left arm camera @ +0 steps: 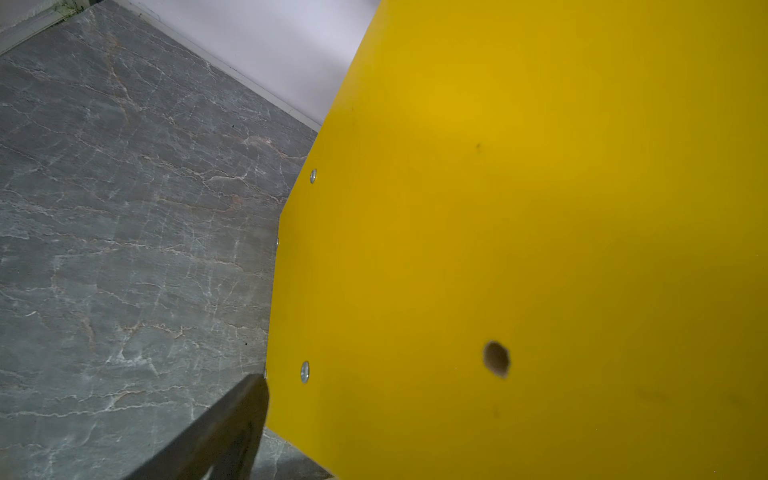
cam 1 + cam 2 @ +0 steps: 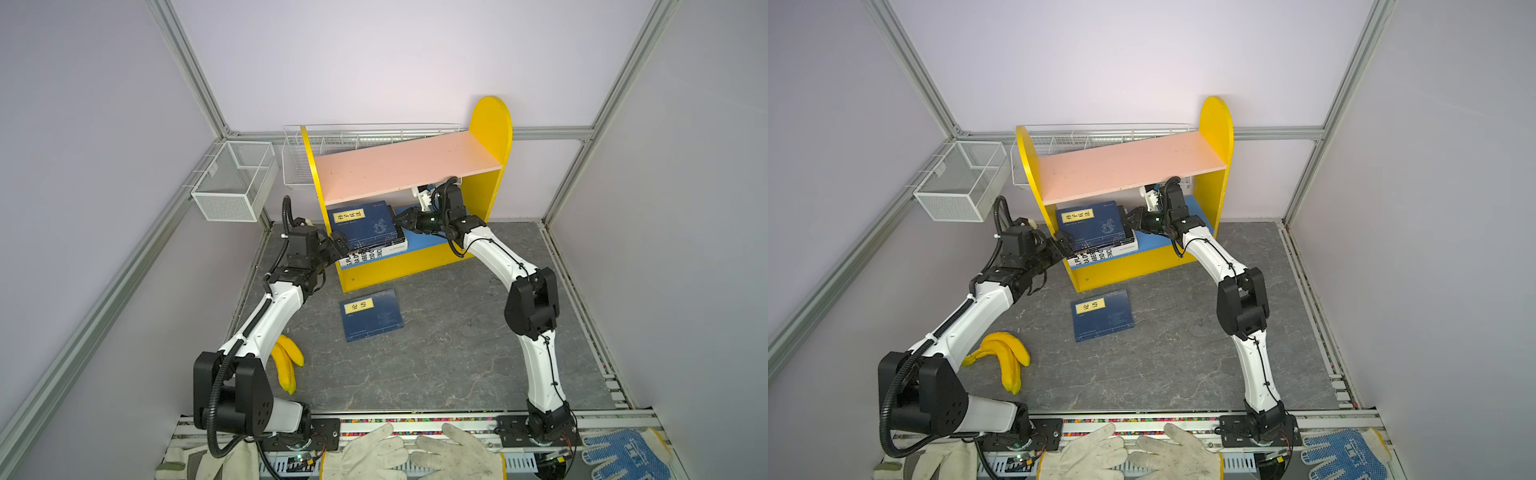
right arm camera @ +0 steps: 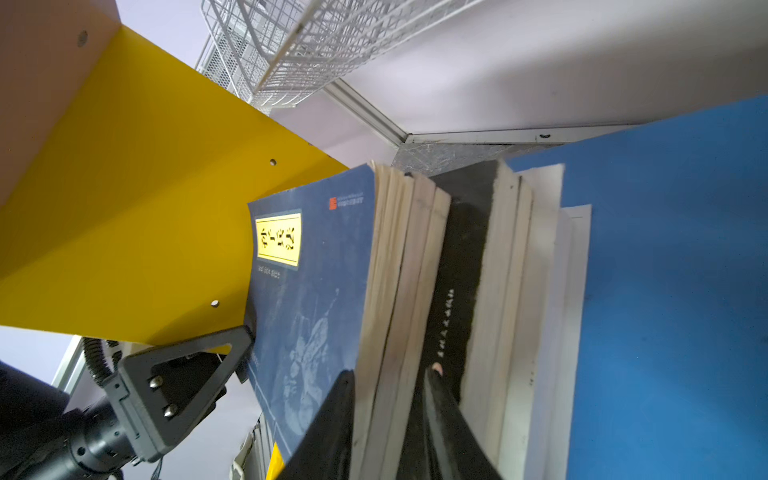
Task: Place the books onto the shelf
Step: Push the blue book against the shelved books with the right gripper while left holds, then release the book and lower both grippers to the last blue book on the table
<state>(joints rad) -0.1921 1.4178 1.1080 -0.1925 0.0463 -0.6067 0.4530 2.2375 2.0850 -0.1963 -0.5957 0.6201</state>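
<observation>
1. Yellow-sided shelf (image 2: 490, 124) stands at the rear of the grey stone-pattern table (image 2: 436, 365), with its pink upper board (image 2: 407, 166) facing me.
2. I find a flat stack (image 2: 365, 224) of books on the blue lower board (image 2: 424, 243), hard against the left side panel (image 1: 498, 208). A navy cover is uppermost and a white book (image 2: 359, 257) lies at the bottom.
3. One navy book (image 2: 371, 314) lies flat on the table just in front of the shelf, apart from both arms.
4. Left gripper (image 2: 338, 245) is released, jaws wide. One finger (image 1: 220, 436) sits outside the left side panel; the other finger (image 3: 195, 365) is inside it, tip at the top book's edge.
5. Right gripper (image 2: 401, 220) sits under the pink board at the stack's right edge. Its fingers (image 3: 328, 424) bracket the upper books' page edges, one over the navy cover and one against a black cover. I cannot tell whether they press or stand free.
6. Bananas (image 2: 286, 361) lie near the left arm, well apart from the shelf.
</observation>
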